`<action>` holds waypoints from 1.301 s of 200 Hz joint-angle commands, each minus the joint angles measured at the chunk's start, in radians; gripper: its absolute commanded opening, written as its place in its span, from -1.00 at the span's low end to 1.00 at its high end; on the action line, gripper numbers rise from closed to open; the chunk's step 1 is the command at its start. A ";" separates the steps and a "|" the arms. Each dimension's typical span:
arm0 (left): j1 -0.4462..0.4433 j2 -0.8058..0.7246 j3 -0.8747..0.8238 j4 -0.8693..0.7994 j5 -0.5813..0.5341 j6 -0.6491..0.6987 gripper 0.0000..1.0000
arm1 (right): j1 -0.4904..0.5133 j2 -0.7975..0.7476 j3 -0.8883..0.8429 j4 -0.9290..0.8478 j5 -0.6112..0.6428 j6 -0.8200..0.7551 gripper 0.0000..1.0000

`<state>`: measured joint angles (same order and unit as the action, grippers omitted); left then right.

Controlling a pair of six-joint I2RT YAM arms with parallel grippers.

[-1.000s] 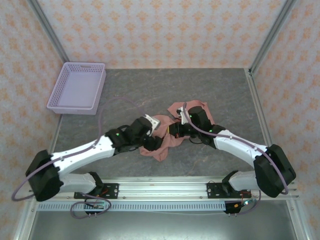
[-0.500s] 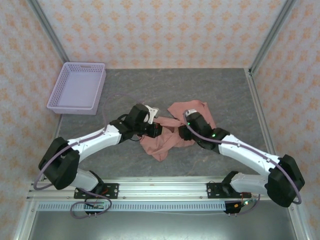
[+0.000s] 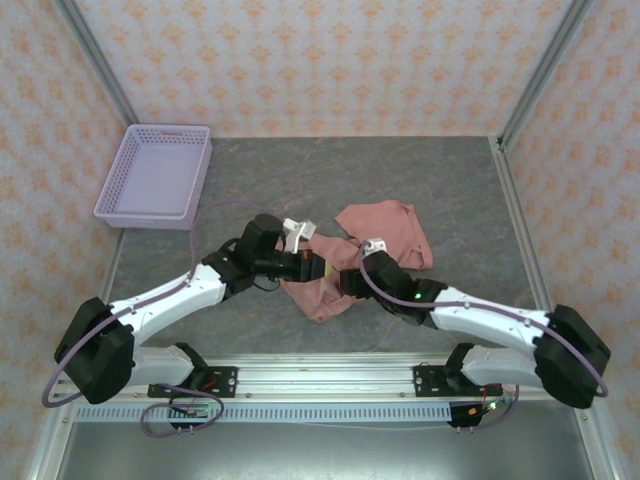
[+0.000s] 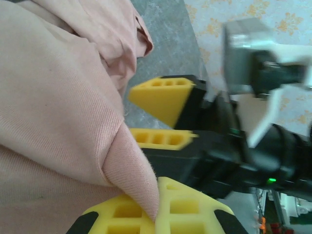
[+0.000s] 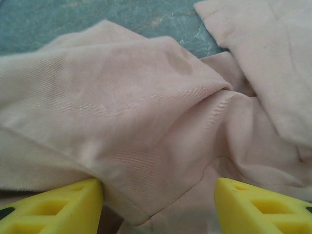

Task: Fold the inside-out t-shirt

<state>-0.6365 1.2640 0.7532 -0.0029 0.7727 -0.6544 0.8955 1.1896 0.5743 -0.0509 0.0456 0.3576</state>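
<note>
The inside-out t-shirt (image 3: 385,228) lies crumpled in the middle of the grey table (image 3: 300,180); it is salmon pink, with one lobe at the back right and another (image 3: 325,298) toward the front. My left gripper (image 3: 317,268) comes in from the left, and its yellow fingers (image 4: 195,207) are shut on a pointed fold of the shirt (image 4: 136,168). My right gripper (image 3: 346,283) faces it from the right, close by. It is open in the right wrist view, fingertips (image 5: 58,204) wide apart, pink cloth (image 5: 146,146) bulging between them. The left wrist view shows the right gripper's fingers (image 4: 163,95) spread just beyond the held fold.
A lilac plastic basket (image 3: 155,175) stands at the back left of the table. Metal frame posts (image 3: 530,80) and patterned walls close in the back and sides. The two arms nearly meet over the shirt, their wrists a short way apart.
My left gripper has shut on a fold of the shirt. My right gripper has opened, let the cloth go, and moved toward the front.
</note>
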 commanded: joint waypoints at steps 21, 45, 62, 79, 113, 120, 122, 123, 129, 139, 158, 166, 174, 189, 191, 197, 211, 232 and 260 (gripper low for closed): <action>0.026 -0.082 -0.021 -0.042 0.045 0.069 -1.00 | -0.097 0.105 0.073 0.092 -0.074 -0.078 -0.67; 0.067 -0.150 -0.014 -0.240 -0.192 0.190 -1.00 | -0.189 0.000 0.048 0.102 -0.421 -0.167 -1.00; 0.080 -0.159 -0.010 -0.319 -0.431 0.217 -1.00 | -0.257 -0.056 0.034 0.139 -0.762 -0.140 -1.00; 0.080 -0.134 0.013 -0.368 -0.627 0.222 -1.00 | -0.268 -0.060 0.018 0.238 -0.938 -0.072 -1.00; 0.054 -0.115 0.068 -0.473 -0.800 0.242 -0.16 | -0.268 -0.031 0.029 0.396 -1.032 0.039 -1.00; 0.029 -0.136 0.065 -0.484 -0.810 0.254 -0.06 | -0.268 -0.024 0.039 0.396 -1.032 0.044 -1.00; 0.021 -0.142 0.065 -0.483 -0.812 0.258 -0.04 | -0.269 -0.021 0.042 0.396 -1.032 0.046 -1.00; 0.016 -0.146 0.064 -0.484 -0.812 0.260 -0.03 | -0.269 -0.021 0.044 0.396 -1.032 0.047 -1.00; -0.015 -0.171 0.054 -0.483 -0.811 0.269 0.03 | -0.271 -0.014 0.051 0.396 -1.031 0.049 -1.00; -0.069 -0.213 0.040 -0.474 -0.795 0.282 0.11 | -0.274 -0.011 0.062 0.397 -1.031 0.057 -1.00; -0.139 -0.252 0.010 -0.414 -0.685 0.291 0.18 | -0.281 0.014 0.074 0.392 -1.026 0.065 -1.00; -0.147 -0.240 0.001 -0.378 -0.635 0.284 0.17 | -0.283 0.014 0.076 0.389 -1.022 0.064 -1.00; -0.149 -0.211 0.002 -0.352 -0.616 0.274 0.09 | -0.285 0.013 0.076 0.386 -1.017 0.063 -1.00; -0.150 -0.129 0.037 -0.339 -0.597 0.263 -0.16 | -0.287 0.008 0.074 0.377 -1.000 0.060 -1.00; -0.150 -0.118 0.041 -0.338 -0.597 0.262 -0.19 | -0.287 0.007 0.073 0.376 -0.998 0.058 -1.00; -0.150 -0.087 0.054 -0.335 -0.596 0.255 -0.26 | -0.288 0.004 0.072 0.372 -0.993 0.058 -1.00; -0.150 -0.025 0.079 -0.330 -0.617 0.238 -0.32 | -0.288 -0.001 0.069 0.365 -0.978 0.059 -1.00; -0.149 0.034 0.083 -0.272 -0.652 0.228 -0.31 | -0.289 -0.033 0.064 0.350 -0.957 0.055 -1.00; -0.148 0.137 0.131 -0.249 -0.751 0.249 -0.13 | -0.292 -0.039 0.060 0.328 -0.954 0.041 -1.00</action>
<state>-0.7837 1.3388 0.8192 -0.3202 0.1211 -0.4133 0.6098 1.1824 0.6178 0.2729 -0.9161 0.4114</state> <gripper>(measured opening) 0.399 0.045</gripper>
